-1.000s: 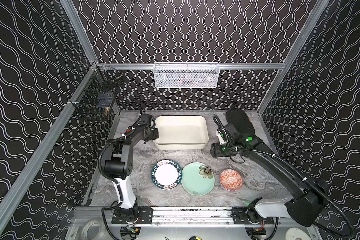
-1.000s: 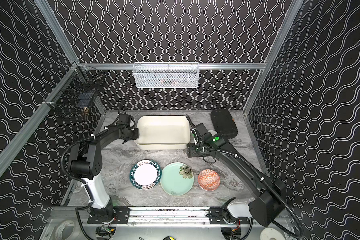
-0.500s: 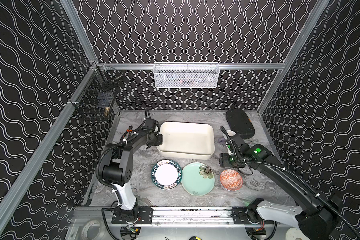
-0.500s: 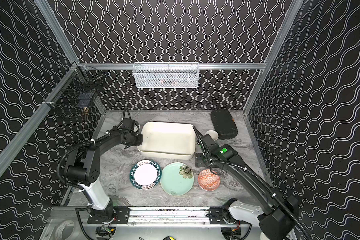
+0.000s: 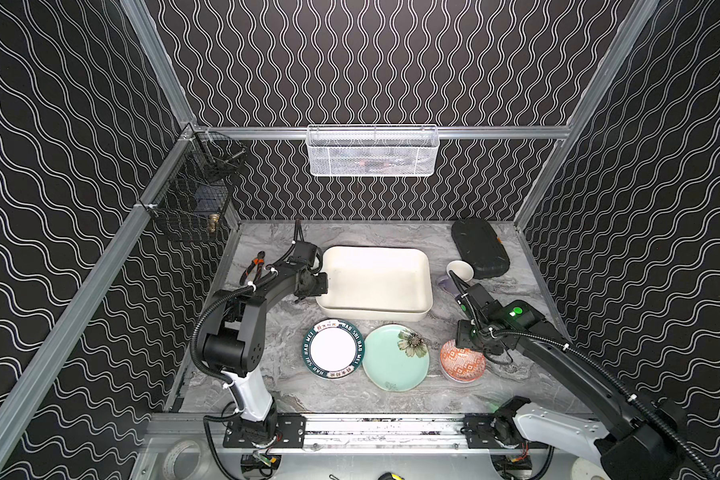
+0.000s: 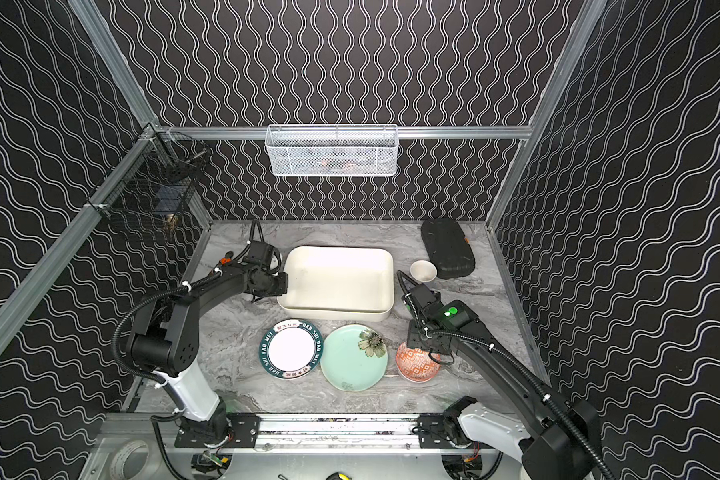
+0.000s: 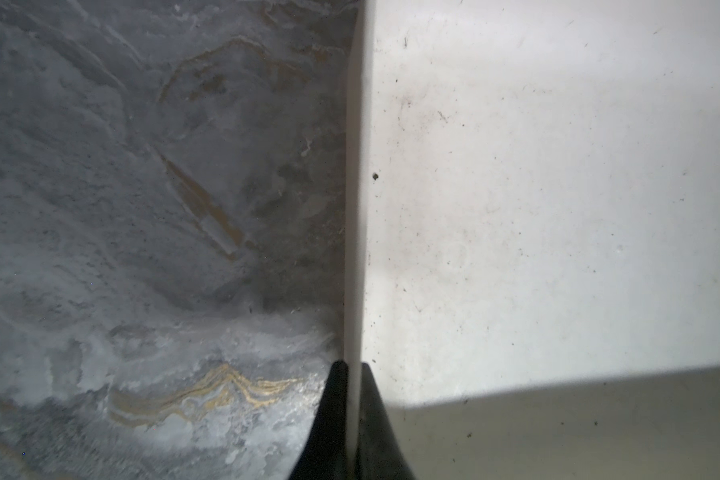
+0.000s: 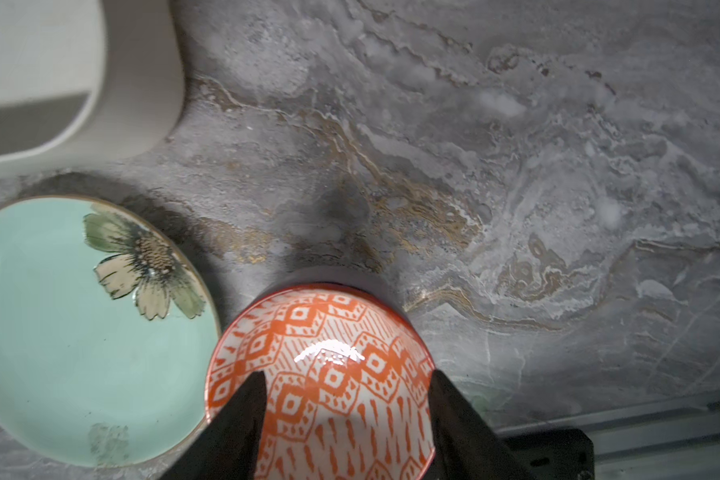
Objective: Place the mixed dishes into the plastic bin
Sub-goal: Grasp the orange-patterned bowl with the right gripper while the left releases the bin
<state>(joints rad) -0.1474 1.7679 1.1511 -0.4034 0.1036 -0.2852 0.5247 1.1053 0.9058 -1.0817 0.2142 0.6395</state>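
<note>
My left hand (image 5: 313, 286) is clamped on the left rim of the plastic bin (image 5: 375, 282). In both top views the bin sits empty in the middle of the worktop (image 5: 283, 332). The lettered plate (image 5: 333, 350), mint plate (image 5: 395, 358) and orange bowl (image 5: 462, 362) lie in a row just in front of it, none inside yet. My right hand (image 5: 469, 341) hangs over the bowl's far edge.

The left wrist view shows both fingers pinched on the bin's thin rim. I judge that a hard pull could tip the bin or drag it onto the plates.

In the right wrist view the fingers (image 8: 242, 415) stand apart, one over the bowl's inside and one outside its wall. Closing off-centre on glazed ceramic could let the bowl slip or knock the mint plate just beside it.
</note>
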